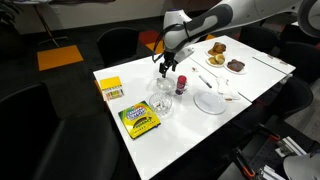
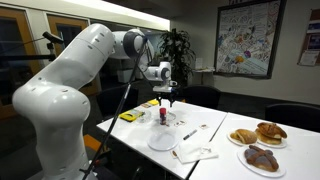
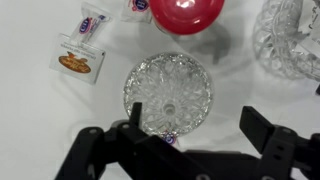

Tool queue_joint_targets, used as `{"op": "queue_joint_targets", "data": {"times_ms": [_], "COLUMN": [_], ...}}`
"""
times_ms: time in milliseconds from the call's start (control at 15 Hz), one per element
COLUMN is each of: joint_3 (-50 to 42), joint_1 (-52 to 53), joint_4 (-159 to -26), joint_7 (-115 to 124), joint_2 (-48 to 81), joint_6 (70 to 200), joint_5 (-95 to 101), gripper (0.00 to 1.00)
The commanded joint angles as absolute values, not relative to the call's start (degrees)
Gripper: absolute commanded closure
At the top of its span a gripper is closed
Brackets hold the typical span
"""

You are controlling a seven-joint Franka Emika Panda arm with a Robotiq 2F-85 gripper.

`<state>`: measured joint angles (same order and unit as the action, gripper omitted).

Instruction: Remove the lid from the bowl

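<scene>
In the wrist view a small round cut-glass lid with a knob at its centre lies right below me; I cannot tell the bowl under it apart from it. My gripper is open and empty, hovering above the lid with its fingers near the lid's lower edge and touching nothing. In an exterior view the gripper hangs over the clear glass piece on the white table. It also shows in the other exterior view.
A red-capped bottle stands close beside the lid. A second clear glass dish is near. Candy packets, a crayon box, a yellow box, a white plate and pastries lie around.
</scene>
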<state>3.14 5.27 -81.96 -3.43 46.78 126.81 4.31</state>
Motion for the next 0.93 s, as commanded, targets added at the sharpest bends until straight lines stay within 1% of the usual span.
{"op": "queue_joint_targets", "data": {"times_ms": [0,200,467,867], "joint_3": [2.74,4.06,8.27,11.45], "joint_1": [6.75,6.54,6.23,7.65], "joint_4": [-84.60,-86.72,-89.61,-94.25], "joint_7": [-2.91,-4.31,-10.09,-11.68], "joint_2": [43.31,40.59,38.03,37.12], "joint_6": [125.94,125.82,123.05,123.07], "joint_5": [5.37,4.07,1.46,-0.29], "gripper": [0.00,0.00,0.00,0.00]}}
